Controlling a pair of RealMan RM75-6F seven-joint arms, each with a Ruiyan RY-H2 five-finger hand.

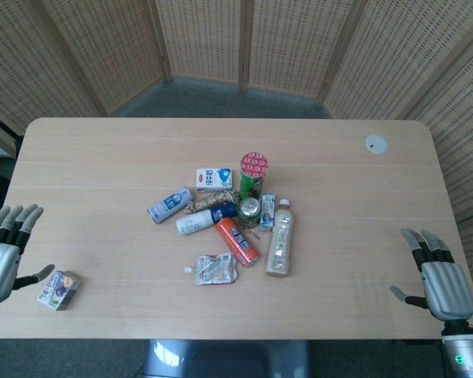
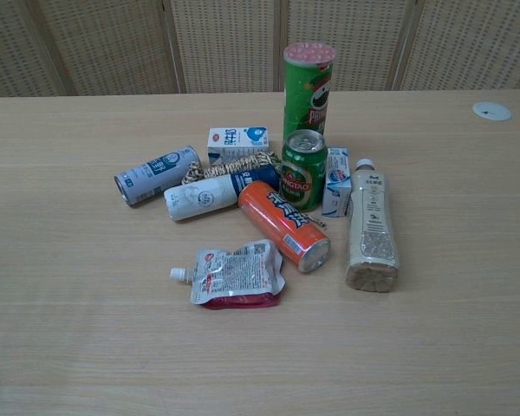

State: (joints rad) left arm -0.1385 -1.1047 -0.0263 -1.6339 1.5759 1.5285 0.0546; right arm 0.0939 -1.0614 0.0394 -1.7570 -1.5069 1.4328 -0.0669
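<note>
My left hand hovers open at the table's left front edge, fingers spread, holding nothing. A small purple carton lies just right of its thumb. My right hand is open at the right front edge, far from any object. In the middle lies a cluster: a green chip tube, a green can, an orange can on its side, a pale bottle, a spouted pouch, a grey can and a white bottle. Neither hand shows in the chest view.
Two small milk cartons and a coil of rope sit within the cluster. A white round disc lies at the far right of the table. Wicker screens stand behind.
</note>
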